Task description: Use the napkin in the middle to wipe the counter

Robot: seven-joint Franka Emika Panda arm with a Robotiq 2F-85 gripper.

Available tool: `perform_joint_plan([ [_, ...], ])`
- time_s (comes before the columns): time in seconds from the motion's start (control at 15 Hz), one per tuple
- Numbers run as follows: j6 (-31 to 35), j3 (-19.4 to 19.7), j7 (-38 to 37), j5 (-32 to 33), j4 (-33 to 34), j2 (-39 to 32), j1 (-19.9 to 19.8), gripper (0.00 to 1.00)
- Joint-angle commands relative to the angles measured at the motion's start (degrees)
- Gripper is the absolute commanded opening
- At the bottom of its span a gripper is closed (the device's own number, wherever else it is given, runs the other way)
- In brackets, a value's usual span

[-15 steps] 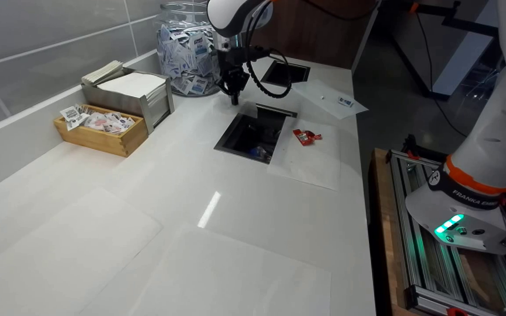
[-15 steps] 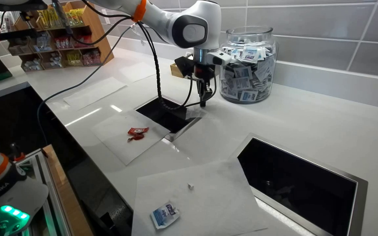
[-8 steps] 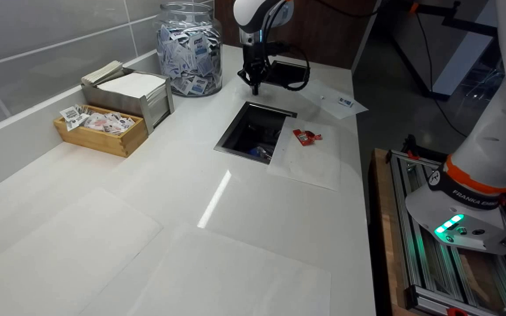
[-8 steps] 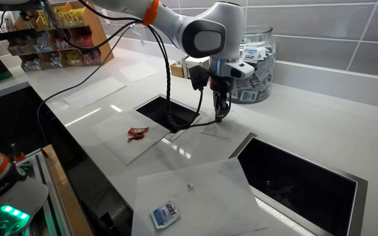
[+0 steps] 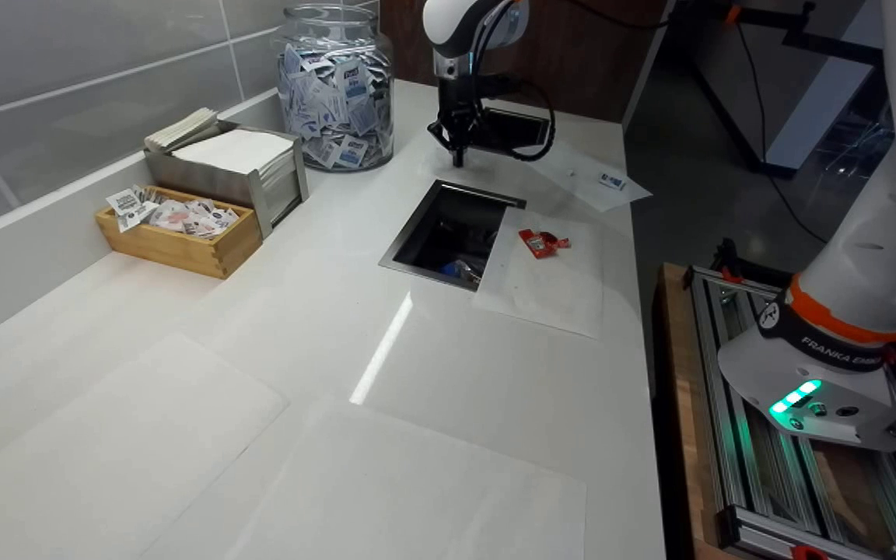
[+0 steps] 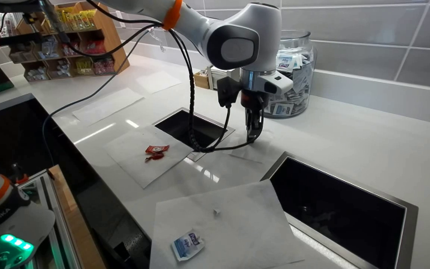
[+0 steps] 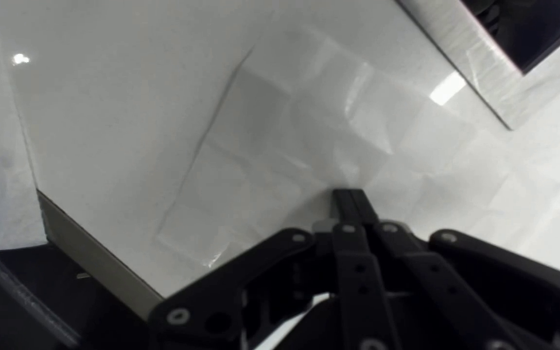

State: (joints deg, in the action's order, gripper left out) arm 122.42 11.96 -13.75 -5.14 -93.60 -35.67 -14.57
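The thin white napkin [image 7: 289, 121] lies creased and nearly see-through on the glossy off-white counter [image 7: 114, 121]. It also shows faintly under the fingers in an exterior view [image 6: 246, 151]. My gripper [image 7: 350, 192] points down with its black fingers together. The napkin's folds converge at the fingertips; any pinched part is hidden by them. In both exterior views the gripper [image 5: 457, 162] [image 6: 251, 140] is low at the counter, between the two dark square openings and near the glass jar.
The metal-framed openings [image 5: 426, 277] [image 6: 411, 231] flank the napkin. A glass jar of packets [image 5: 335, 109] stands by the wall. A napkin holder [image 5: 203, 183] and wooden box [image 5: 156, 247] are nearby. Other papers hold a red wrapper [image 5: 545, 243] and a wipe packet [image 6: 188, 244].
My gripper has moved along the counter from one opening toward the other, away from the jar, and the napkin has moved with it. Its corner has left the opening's edge.
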Motion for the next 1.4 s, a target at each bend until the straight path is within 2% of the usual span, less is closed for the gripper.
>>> perform_joint_plan([
  [0.0, 1.58, 0.11, -0.61, -0.57, -3.18, 1.56, 0.29, 0.00],
  [0.07, 1.65, -0.05, -0.43, -0.87, -3.39, 1.83, 0.18, 0.00],
  [0.13, 1.82, 0.03, -0.54, -0.82, -3.79, 2.31, 0.24, 0.26],
  [0.2, 1.86, 0.06, -0.54, -0.83, -4.31, 2.92, 0.29, 0.28],
  [0.33, 3.61, 0.29, -0.47, -0.54, -6.53, 5.24, 0.57, 0.40],
  [0.67, 11.68, 1.53, -1.74, -0.26, -13.94, 13.26, 0.81, 0.80],
  [0.87, 14.39, 2.29, -1.88, -0.60, -18.82, 19.31, 0.53, 0.99],
  [1.2, 17.40, 3.69, -3.06, 0.66, -26.57, 29.66, 0.75, 1.00],
  [1.27, 20.55, 3.75, -2.51, 1.08, -28.36, 31.76, 0.69, 1.00],
  [1.33, 16.38, 3.31, -1.58, 0.12, -21.89, 26.00, 0.13, 1.00],
])
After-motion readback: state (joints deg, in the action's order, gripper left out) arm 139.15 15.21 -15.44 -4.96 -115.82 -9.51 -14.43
